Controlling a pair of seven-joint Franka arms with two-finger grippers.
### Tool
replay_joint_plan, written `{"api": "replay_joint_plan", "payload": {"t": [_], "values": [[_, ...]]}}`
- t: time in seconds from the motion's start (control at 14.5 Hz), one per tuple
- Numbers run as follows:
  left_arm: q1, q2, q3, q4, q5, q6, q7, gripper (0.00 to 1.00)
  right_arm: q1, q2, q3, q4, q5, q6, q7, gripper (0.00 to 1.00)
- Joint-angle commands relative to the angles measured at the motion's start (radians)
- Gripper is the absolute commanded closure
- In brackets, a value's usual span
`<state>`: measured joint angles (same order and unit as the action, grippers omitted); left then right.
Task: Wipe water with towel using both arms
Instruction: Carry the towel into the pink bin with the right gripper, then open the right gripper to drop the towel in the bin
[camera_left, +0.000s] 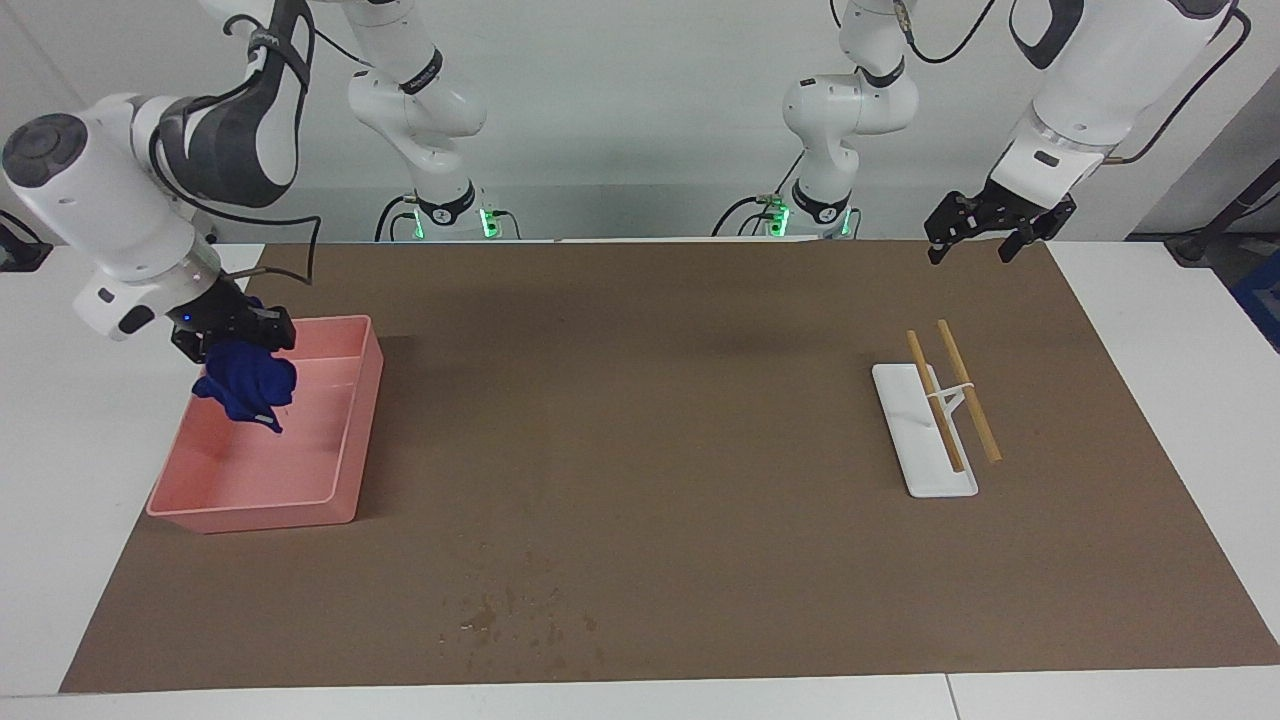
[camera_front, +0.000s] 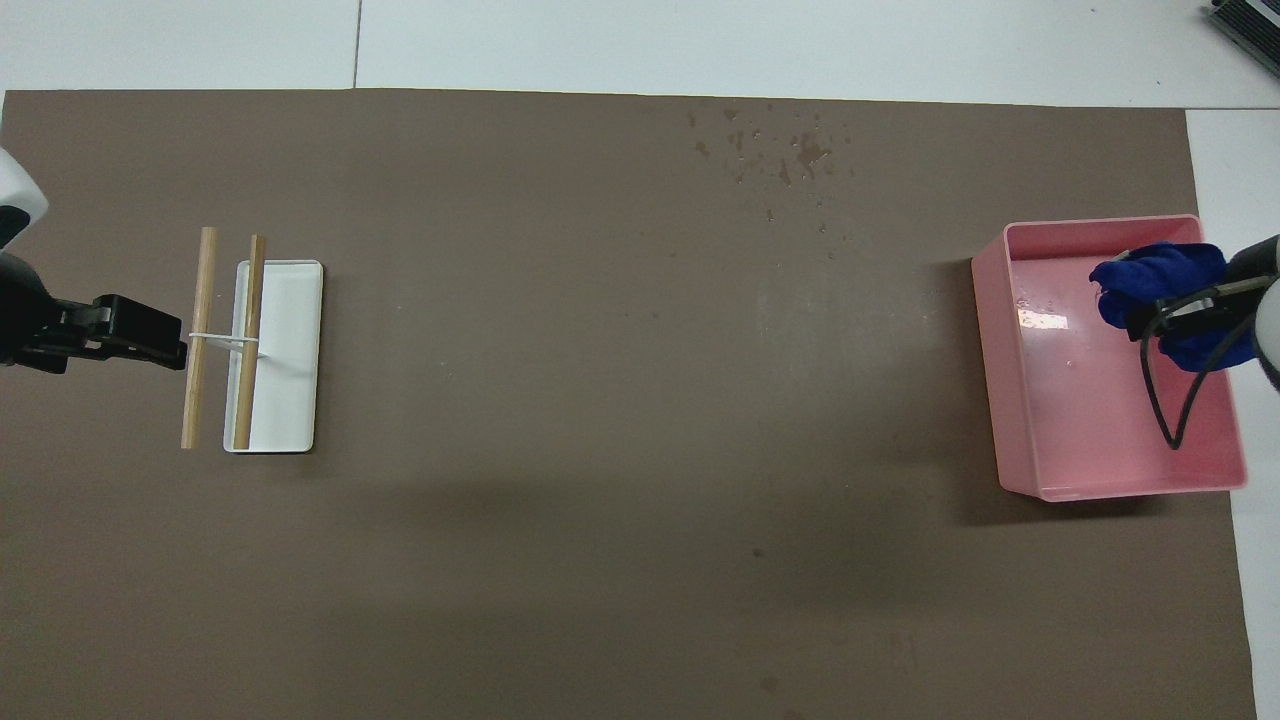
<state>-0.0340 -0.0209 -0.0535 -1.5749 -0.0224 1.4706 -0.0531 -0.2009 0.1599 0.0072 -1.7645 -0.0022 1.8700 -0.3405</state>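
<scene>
- The right gripper (camera_left: 232, 338) hung over the pink bin (camera_left: 340, 500), above the bin's side toward the right arm's end of the worktop
- Its fingers were clamped tight on the towel (camera_left: 245, 385), a small deep-blue cloth bunched up and dangling from them
- The towel hung in the air over the inside of the bin, clear of the bin's floor in the facing view; from overhead it showed as a crumpled blue lump (camera_front: 1165, 285) with the gripper's black cable looping below it
- The bin (camera_front: 1015, 400) stood on the brown mat (camera_left: 660, 420) at the right arm's end of the worktop, and its floor looked wet and shiny
- A patch of dark wet specks (camera_left: 510, 615) lay on the mat, farther from the robots than the bin and well apart from the towel
- The left gripper (camera_left: 985, 245) waited in the air over the mat, at the left arm's end; its fingers stood spread apart and held nothing
- A white tray (camera_left: 925, 475) lay on the mat at that end with two wooden sticks (camera_left: 965, 390) held up above it, one out past its edge, joined by a thin white bracket
</scene>
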Motion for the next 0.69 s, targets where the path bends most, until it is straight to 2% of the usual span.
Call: {"api": "replay_joint_plan", "payload": {"t": [0.0,0.21,0.28,0.34,0.48,0.62], "values": [[0.002,-0.016,0.003,-0.014,-0.004,-0.010,0.007,0.00,-0.003,-0.005,0.013,-0.160,-0.028,0.205,-0.011,1.00],[0.002,-0.016,0.003,-0.014,-0.004,-0.012,0.006,0.00,-0.009,-0.007,0.013,-0.173,-0.028,0.212,-0.011,0.97],[0.002,-0.016,0.003,-0.014,-0.004,-0.010,0.007,0.00,-0.009,-0.007,0.013,-0.171,-0.028,0.206,-0.018,0.55],[0.002,-0.016,0.003,-0.014,-0.004,-0.010,0.007,0.00,-0.009,-0.008,0.014,-0.171,-0.027,0.202,-0.037,0.01],[0.002,-0.016,0.003,-0.014,-0.004,-0.012,0.007,0.00,-0.011,-0.014,0.014,-0.156,-0.028,0.173,-0.041,0.00],[0.002,-0.016,0.003,-0.014,-0.004,-0.012,0.007,0.00,0.003,-0.060,0.020,-0.086,-0.027,0.054,-0.032,0.00]]}}
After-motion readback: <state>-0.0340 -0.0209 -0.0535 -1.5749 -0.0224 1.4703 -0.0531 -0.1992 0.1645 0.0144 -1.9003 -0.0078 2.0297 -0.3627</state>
